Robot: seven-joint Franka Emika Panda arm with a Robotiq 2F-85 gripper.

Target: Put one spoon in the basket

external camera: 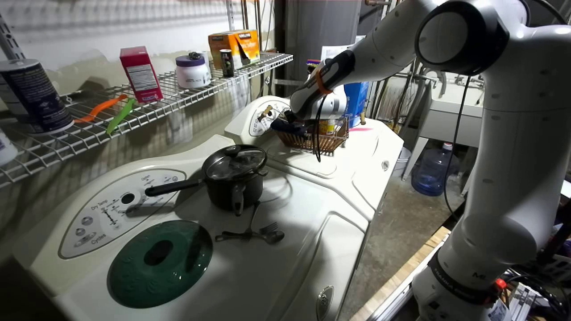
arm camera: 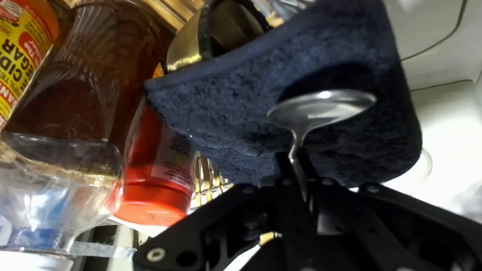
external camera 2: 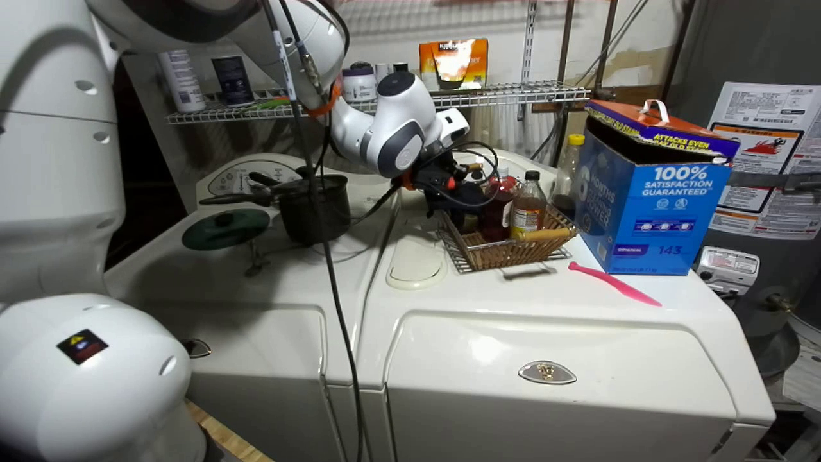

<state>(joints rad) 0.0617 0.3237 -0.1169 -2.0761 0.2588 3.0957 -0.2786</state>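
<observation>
My gripper (arm camera: 293, 157) is shut on a metal spoon (arm camera: 320, 109). It grips the spoon by the thin neck, with the bowl beyond the fingertips. The spoon is over a dark blue cloth (arm camera: 241, 101); I cannot tell whether they touch. The small brown basket (external camera 2: 507, 255) of woven look holds bottles, with the cloth at its pot-side end. In an exterior view the basket (external camera: 332, 143) is partly behind the hand and cable. In an exterior view the gripper (external camera 2: 449, 183) is above that end of the basket. The held spoon is hidden in both exterior views.
Another spoon (external camera: 274, 237) and a fork (external camera: 269, 228) lie by the dark pot (external camera: 234, 191). A green lid (external camera: 156, 263) is in front of them. Bottles (external camera 2: 530, 208) stand upright in the basket. A blue box (external camera 2: 660, 218) and pink utensil (external camera 2: 612, 285) are beside it. A wire shelf (external camera: 178, 96) runs behind.
</observation>
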